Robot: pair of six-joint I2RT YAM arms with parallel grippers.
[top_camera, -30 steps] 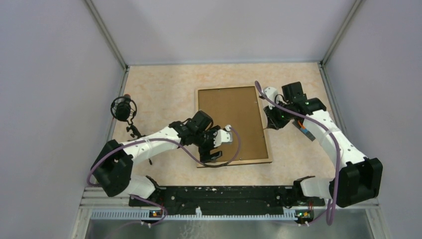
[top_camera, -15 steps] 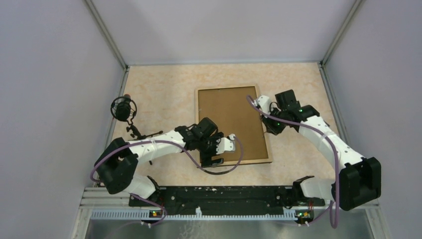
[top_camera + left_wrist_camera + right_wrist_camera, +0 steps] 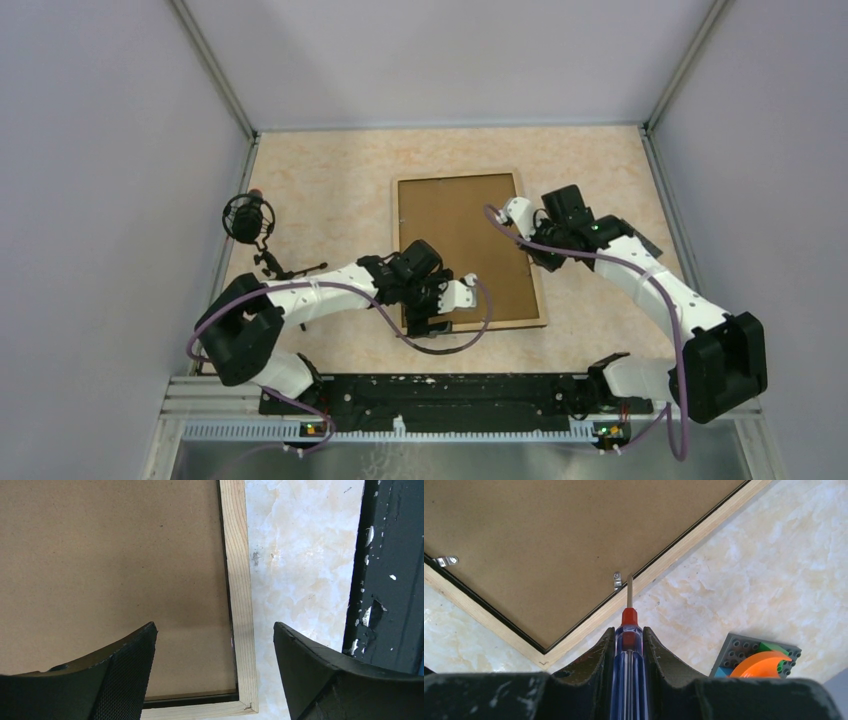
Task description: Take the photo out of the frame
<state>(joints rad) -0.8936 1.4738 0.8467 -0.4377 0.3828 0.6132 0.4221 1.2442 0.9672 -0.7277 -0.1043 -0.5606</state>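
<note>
The frame lies face down on the table, its brown board back up inside a pale wooden border. The photo is hidden under the board. My left gripper hangs open over the frame's near end, its jaws straddling the wooden edge close to a corner. My right gripper is at the frame's right edge, shut on a blue-handled screwdriver. The screwdriver's metal tip sits right beside a small metal clip on the board. A second clip shows further along the rim.
A black microphone on a small stand is at the left of the table. A grey studded plate with orange and green pieces lies right of the frame. A black rail runs along the near table edge.
My right gripper has lowered the screwdriver slightly at the frame's right edge. My left gripper has drawn back towards the frame's near end, still open.
</note>
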